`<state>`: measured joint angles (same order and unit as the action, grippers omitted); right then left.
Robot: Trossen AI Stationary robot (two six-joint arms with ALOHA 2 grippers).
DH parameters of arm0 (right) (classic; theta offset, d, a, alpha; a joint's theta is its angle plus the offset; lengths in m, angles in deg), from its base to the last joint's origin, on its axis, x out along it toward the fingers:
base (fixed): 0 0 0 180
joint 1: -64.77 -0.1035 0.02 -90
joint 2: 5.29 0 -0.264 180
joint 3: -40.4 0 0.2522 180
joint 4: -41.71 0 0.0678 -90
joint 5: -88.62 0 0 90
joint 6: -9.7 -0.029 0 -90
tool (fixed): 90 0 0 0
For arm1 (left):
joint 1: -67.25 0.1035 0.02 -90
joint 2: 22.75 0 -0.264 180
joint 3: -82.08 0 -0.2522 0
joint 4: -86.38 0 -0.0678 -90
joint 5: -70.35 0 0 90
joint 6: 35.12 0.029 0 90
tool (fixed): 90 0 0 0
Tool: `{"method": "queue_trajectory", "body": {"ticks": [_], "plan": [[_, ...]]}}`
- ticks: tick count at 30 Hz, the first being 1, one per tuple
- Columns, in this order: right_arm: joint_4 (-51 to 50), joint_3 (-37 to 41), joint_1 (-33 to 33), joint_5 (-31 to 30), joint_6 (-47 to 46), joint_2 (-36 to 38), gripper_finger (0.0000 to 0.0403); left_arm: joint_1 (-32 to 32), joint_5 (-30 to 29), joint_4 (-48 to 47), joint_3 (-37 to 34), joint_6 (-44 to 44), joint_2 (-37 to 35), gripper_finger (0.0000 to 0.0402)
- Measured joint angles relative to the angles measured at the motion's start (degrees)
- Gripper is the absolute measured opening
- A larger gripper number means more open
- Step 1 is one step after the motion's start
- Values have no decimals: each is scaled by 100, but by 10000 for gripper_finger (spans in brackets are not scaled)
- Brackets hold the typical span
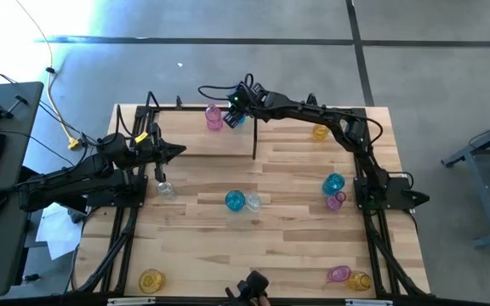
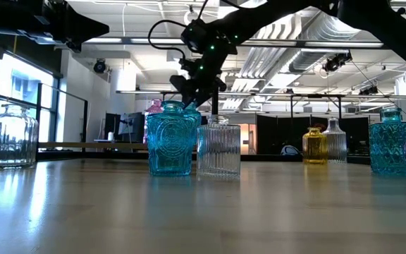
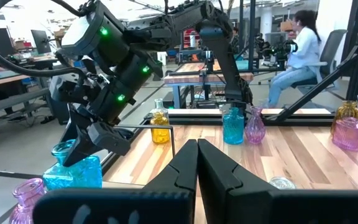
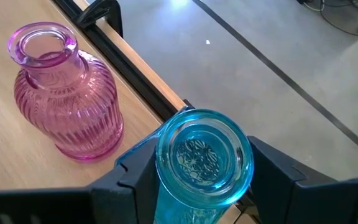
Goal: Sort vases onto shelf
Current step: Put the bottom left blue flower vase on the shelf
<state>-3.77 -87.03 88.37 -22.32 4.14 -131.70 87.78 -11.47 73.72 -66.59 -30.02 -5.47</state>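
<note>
The right gripper (image 4: pixel 201 171) is part open around a blue vase (image 4: pixel 204 158) beside a pink vase (image 4: pixel 64 102) on the shelf (image 1: pixel 254 140), upper center of the high view. The left gripper (image 1: pixel 177 152), at the table's (image 1: pixel 287 246) left, has its fingers closed on nothing.

No text, label, brand, number or sign can be read in any of the views. The glass vases carry only embossed patterns, no lettering.
</note>
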Motion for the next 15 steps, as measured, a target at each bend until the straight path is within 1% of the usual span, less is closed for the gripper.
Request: {"method": "queue_trajectory", "body": {"ticks": [15], "plan": [[-173,-4,9,31,-132,51,176,-1,2,-1,-1,-12,0,0]]}}
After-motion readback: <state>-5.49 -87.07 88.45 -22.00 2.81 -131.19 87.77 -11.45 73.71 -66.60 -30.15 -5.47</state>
